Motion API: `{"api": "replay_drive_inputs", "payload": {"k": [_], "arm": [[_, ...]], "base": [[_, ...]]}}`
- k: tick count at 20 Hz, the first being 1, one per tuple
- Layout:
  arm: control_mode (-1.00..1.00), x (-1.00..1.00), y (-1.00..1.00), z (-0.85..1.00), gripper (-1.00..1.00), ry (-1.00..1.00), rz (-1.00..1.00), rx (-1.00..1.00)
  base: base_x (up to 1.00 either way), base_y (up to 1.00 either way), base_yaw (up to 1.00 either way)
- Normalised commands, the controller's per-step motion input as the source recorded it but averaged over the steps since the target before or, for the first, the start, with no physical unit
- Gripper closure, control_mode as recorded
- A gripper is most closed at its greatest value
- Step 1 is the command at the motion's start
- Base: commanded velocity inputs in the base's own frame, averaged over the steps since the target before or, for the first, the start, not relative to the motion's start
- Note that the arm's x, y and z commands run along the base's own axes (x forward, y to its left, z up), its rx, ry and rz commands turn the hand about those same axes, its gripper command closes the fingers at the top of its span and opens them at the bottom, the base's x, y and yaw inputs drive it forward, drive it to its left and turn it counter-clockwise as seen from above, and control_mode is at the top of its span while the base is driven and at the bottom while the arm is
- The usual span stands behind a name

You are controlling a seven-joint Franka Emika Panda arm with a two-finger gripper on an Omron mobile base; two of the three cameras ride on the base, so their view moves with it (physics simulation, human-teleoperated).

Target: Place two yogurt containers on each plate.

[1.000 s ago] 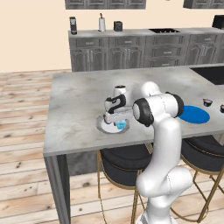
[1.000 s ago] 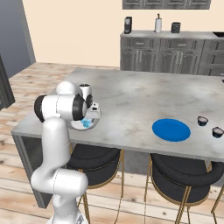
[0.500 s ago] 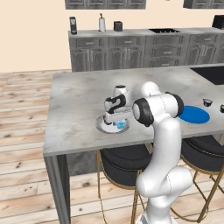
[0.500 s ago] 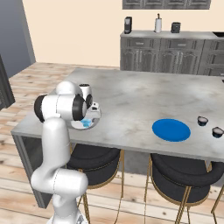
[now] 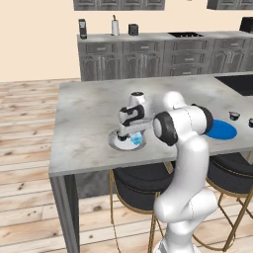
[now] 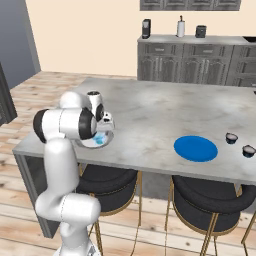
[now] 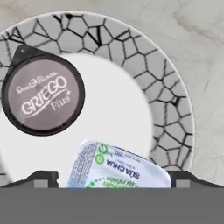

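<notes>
Setting the blue cup on the white plate, beside the dark cup there. Hand low over the plate; fingers flank the cup, grip or release cannot tell. Next, judged: lift clear, then fetch the two cups near the blue plate.

Grey marbled stone counter — matt, glossy white plate (crackle-patterned rim), wood-plank floor
</notes>
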Motion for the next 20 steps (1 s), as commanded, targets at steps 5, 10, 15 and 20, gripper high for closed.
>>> {"api": "replay_drive_inputs", "payload": {"k": [5, 10, 15, 20], "arm": [[-1.00, -0.27, 0.00, 0.49, -1.00, -0.16, 0.00, 0.00], [-1.00, -0.26, 0.00, 0.19, -1.00, -0.18, 0.00, 0.00], [-1.00, -0.97, 0.00, 0.74, -1.00, -0.20, 0.00, 0.01], [-1.00, -0.93, -0.05, 1.00, -1.00, -0.03, 0.00, 0.00]], "base": [[0.00, 0.00, 0.00], [0.00, 0.00, 0.00], [0.00, 0.00, 0.00], [0.00, 0.00, 0.00]]}}
